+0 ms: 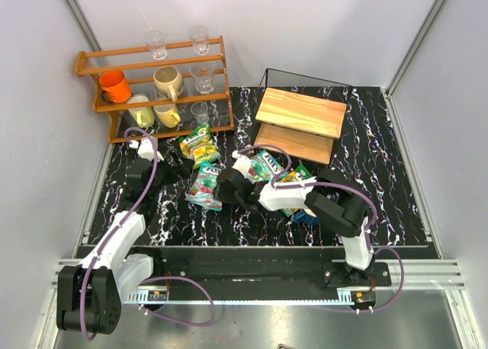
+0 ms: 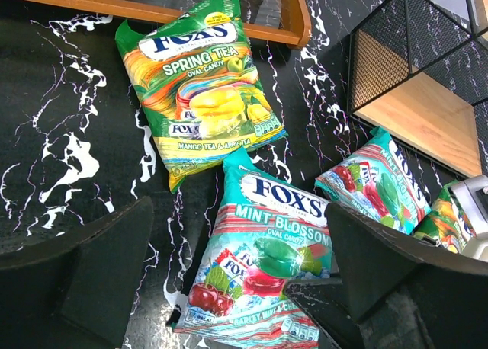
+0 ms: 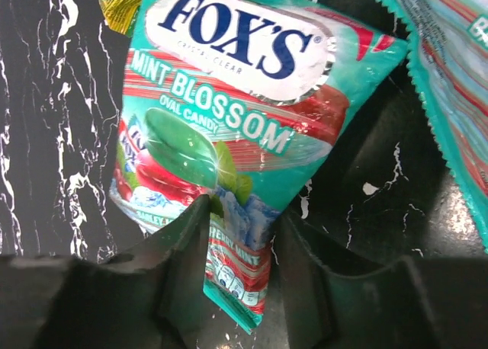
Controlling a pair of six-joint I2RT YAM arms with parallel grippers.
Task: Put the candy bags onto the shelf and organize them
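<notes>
A teal Mint Blossom candy bag lies on the black marbled table. My right gripper is closing on its lower corner, which lies between the fingers. My left gripper is open above the table, its fingers wide either side of that bag. A yellow-green Spring Tea bag lies just beyond, also seen in the top view. A second teal bag and a second yellow-green bag lie by the shelf, whose two boards are bare.
The orange-brown rack with mugs and glasses stands at the back left; its base edge runs just beyond the Spring Tea bag. The shelf's black wire side is at right. White walls close in both table sides.
</notes>
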